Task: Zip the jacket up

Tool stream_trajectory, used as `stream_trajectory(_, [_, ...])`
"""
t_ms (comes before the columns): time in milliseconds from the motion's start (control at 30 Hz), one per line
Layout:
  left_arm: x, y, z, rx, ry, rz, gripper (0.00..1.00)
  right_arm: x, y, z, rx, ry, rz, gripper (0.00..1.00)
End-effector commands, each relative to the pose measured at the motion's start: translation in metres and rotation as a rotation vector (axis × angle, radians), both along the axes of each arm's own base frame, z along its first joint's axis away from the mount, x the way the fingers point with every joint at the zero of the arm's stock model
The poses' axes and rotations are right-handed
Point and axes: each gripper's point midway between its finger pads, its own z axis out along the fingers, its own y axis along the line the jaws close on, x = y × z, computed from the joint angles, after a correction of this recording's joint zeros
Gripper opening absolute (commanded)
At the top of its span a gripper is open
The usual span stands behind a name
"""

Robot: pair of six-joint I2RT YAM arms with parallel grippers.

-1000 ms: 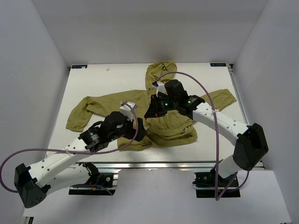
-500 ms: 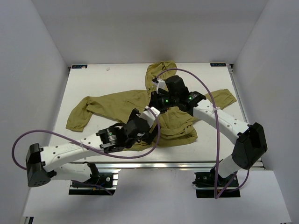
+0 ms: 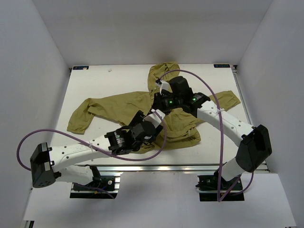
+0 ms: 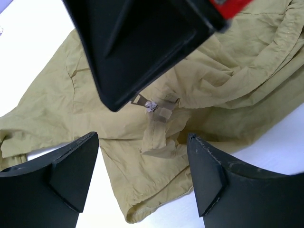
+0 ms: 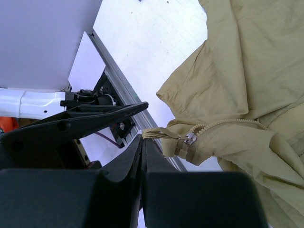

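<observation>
**Desk:** What changes in the last second?

**Photographer:** The left claw [image 3: 150, 124] turns almost on the spot near the middle of the jacket [image 3: 118, 102]. The jacket lies spread on the table [image 3: 95, 76], hood at the far edge. The right claw [image 3: 158, 104] barely shifts.

**Desk:** Meaning what?

**Photographer:** Probably that the left arm is lining up on the slider [image 4: 151, 105] while the right holds the hem end taut. The zipping itself looks barely started, if at all.

**Desk:** And the wrist cameras?

**Photographer:** The right one shows its fingers pinched together on a fabric strip [image 5: 159, 134] just beside the slider. The left one shows its own fingers wide apart and empty, with the slider beyond the gap between them. None of that reads from above.
</observation>
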Motion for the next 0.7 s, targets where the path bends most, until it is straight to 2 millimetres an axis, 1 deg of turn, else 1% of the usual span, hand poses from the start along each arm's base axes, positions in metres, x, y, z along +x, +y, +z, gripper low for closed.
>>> stream_trajectory(0, [0.001,-0.006,0.000,-0.009,-0.023,-0.026,0.84,0.003,0.002,0.027,0.065,-0.043,0.015,0.00])
stream_trajectory(233, [0.003,-0.006,-0.005,0.002,-0.033,-0.030,0.84,0.002,0.000,0.029,0.081,-0.040,0.024,0.00])
stream_trajectory(267, [0.004,-0.009,-0.003,-0.014,-0.042,-0.033,0.83,0.002,0.000,0.028,0.080,-0.038,0.026,0.00])
stream_trajectory(367, [0.005,-0.016,-0.006,-0.024,-0.051,-0.055,0.72,0.001,0.000,0.030,0.092,-0.031,0.036,0.00])
stream_trajectory(533, [0.008,-0.015,-0.012,0.006,-0.072,-0.059,0.66,0.002,-0.002,0.030,0.105,-0.023,0.041,0.00])
stream_trajectory(600, [0.009,-0.015,-0.012,0.001,-0.083,-0.058,0.65,0.002,-0.003,0.028,0.105,-0.020,0.041,0.00])
stream_trajectory(633, [0.009,-0.016,-0.010,-0.012,-0.093,-0.060,0.63,0.001,-0.003,0.029,0.106,-0.021,0.043,0.00])
stream_trajectory(667, [0.009,-0.017,-0.009,-0.023,-0.098,-0.063,0.57,0.001,-0.002,0.028,0.105,-0.020,0.045,0.00])
